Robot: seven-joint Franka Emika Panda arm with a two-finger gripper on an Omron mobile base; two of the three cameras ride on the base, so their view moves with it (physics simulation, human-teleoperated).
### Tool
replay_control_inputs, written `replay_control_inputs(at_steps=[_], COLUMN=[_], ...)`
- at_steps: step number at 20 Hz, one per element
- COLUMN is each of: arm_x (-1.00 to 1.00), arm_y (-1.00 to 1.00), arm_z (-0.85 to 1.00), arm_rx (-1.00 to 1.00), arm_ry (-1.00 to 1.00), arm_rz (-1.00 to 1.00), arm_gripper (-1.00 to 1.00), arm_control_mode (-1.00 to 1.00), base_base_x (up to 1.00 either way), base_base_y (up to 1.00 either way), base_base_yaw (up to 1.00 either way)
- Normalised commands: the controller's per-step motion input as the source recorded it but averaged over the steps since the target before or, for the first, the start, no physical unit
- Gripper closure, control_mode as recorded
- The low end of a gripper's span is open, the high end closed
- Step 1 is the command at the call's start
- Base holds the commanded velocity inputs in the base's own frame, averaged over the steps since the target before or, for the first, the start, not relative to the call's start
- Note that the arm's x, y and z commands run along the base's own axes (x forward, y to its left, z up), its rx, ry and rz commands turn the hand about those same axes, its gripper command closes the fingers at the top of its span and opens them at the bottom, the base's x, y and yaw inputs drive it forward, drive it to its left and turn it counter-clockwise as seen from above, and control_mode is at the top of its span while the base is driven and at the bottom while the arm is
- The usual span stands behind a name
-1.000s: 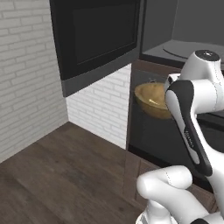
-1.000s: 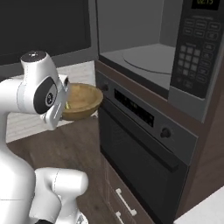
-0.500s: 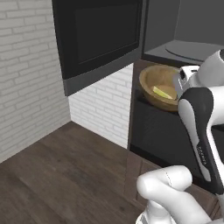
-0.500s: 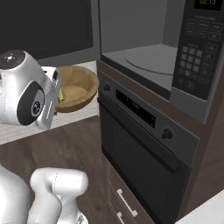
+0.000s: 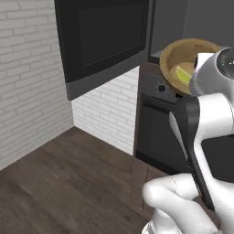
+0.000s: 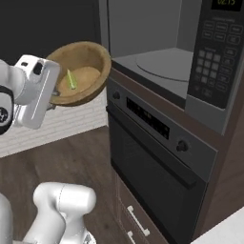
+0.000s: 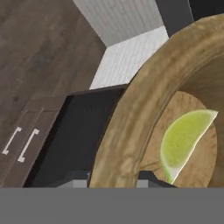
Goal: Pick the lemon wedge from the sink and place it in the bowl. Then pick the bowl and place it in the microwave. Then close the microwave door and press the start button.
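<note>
One bowl (image 6: 81, 71) is showing, with one lemon wedge (image 7: 183, 142) lying inside it. One microwave (image 6: 190, 71) is standing open with one microwave door (image 5: 103, 41). One oven (image 6: 152, 157) is sitting below, above two drawer handles (image 7: 19, 142).

Matt wood-grain bowl (image 7: 131, 113); glossy black microwave door (image 5: 103, 39)

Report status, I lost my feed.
Gripper shut on bowl rim. Lemon wedge inside. Bowl tilted, outside microwave; door open.
</note>
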Motion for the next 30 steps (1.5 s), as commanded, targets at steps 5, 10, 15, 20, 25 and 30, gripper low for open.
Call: replay_control_inputs(at_steps=[5,10,15,20,25,30], arm_x=[0.07,0.15,0.24,0.44,0.46,0.27], arm_y=[-0.09,-0.36,-0.58,-0.6,-0.5,-0.4], arm_z=[0.45,0.46,0.18,0.0,0.03,0.27], arm_rx=[0.0,0.04,0.08,0.11,0.1,0.08], arm_ry=[-0.06,0.02,0.01,-0.04,-0.01,0.0], arm_rz=[-0.28,-0.11,0.0,0.0,0.0,0.0], arm_gripper=[1.0,1.0,1.0,1.0,1.0,1.0], arm_control_mode=[-1.0,-1.0,-1.0,-1.0,-1.0,-1.0], base_base_x=[0.0,0.0,0.0,0.0,0.0,0.0], base_base_y=[0.0,0.0,0.0,0.0,0.0,0.0], base_base_yaw=[0.0,0.0,0.0,0.0,0.0,0.0])
